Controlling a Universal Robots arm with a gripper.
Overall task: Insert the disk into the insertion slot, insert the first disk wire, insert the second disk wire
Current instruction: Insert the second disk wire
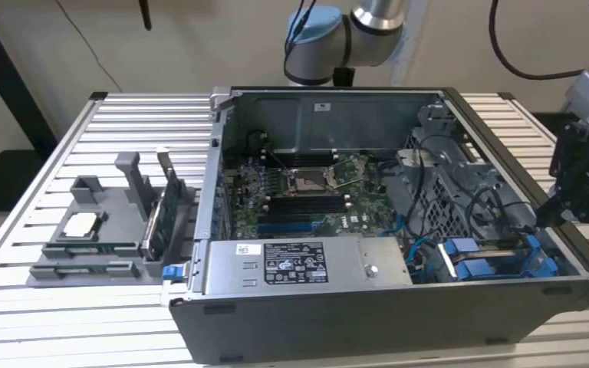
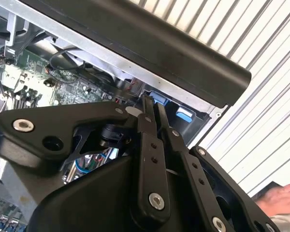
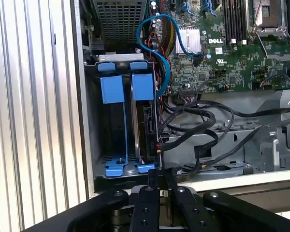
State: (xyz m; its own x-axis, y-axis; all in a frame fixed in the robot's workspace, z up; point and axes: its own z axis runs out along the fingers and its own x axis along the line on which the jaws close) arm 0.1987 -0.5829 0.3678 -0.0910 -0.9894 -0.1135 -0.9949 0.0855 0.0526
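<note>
An open computer case lies on its side on a table of silver ribbed metal slats. Behind the table is a plain beige wall, with a black post on the exterior view's left. On that side of the table a grey holder carries spare parts. Inside the case are a green motherboard and a grey power supply with a label.

The slot, a grey bay with blue clips at its mouth, sits in the case corner on the exterior view's right. The disk stands on edge inside it, in a blue carrier, on the side of the bay nearest the motherboard. A blue cable loops near the bay's far end, and black cables run just beside the disk. Whether any is plugged into the disk cannot be told.

The black gripper hangs over the case rim just outside the mouth of the slot. Its fingers are narrow, nearly together, with a cable between them. It holds one of the black cables and does not touch the disk.

In the second wrist view a person's hand rests on the slats, apart from the case.
</note>
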